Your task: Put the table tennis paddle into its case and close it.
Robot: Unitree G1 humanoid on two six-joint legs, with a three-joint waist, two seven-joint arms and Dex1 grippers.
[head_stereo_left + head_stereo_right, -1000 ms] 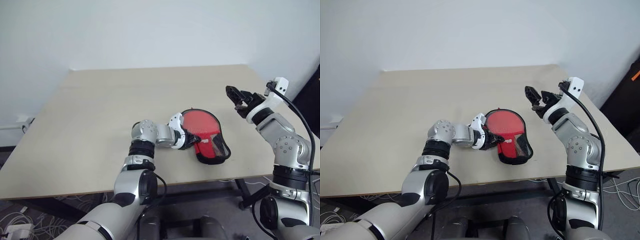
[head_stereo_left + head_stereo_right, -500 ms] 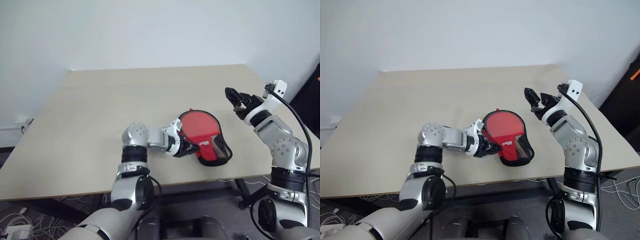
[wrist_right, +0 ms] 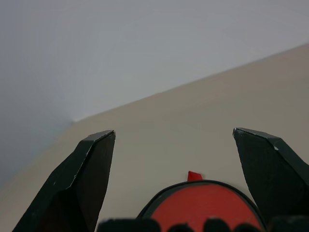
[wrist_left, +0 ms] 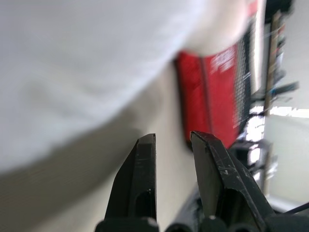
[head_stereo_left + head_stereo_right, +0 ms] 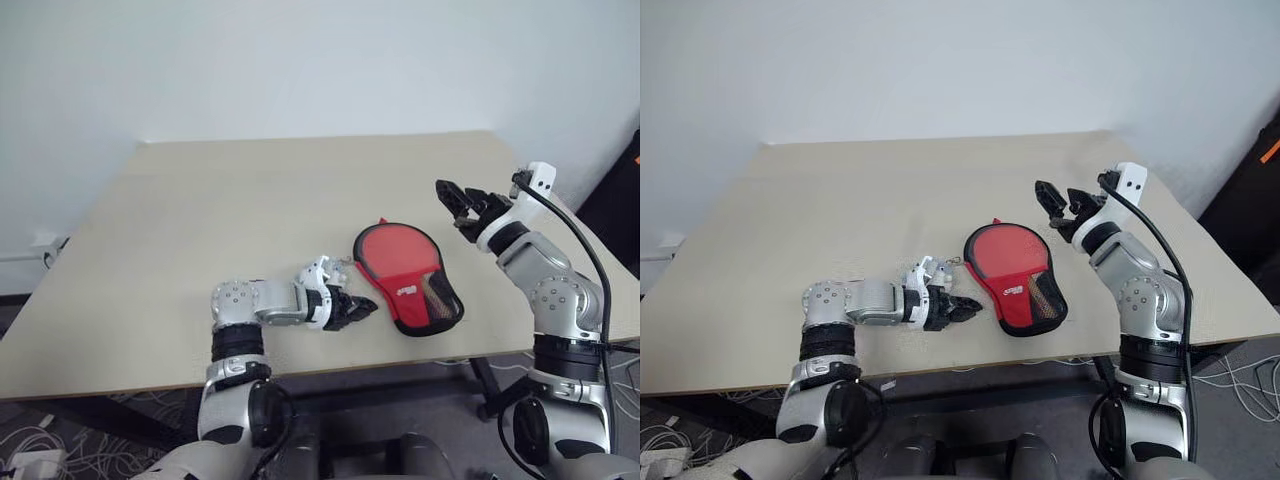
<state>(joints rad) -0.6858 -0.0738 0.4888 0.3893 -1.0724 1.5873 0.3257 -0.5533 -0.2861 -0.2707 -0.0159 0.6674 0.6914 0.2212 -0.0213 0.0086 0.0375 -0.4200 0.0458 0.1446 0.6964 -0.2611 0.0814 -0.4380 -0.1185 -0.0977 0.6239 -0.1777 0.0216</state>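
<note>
Paddle-shaped case point(image 5: 408, 277) shows red through black-edged plastic; left jaws narrow, right jaws wide.

Table point(image 5: 200, 200): lying bare across its far and left stretches, offering open passage.
Case point(image 5: 410, 275): lying flat near the front edge, the sole obstacle on the surface.
Left gripper point(image 5: 362, 309): sitting low just beside the case's left side, apart from it, blocking that side.
Right gripper point(image 5: 455, 196): hovering beyond the case, jaws spread wide, leaving the near side unobstructed.
</note>
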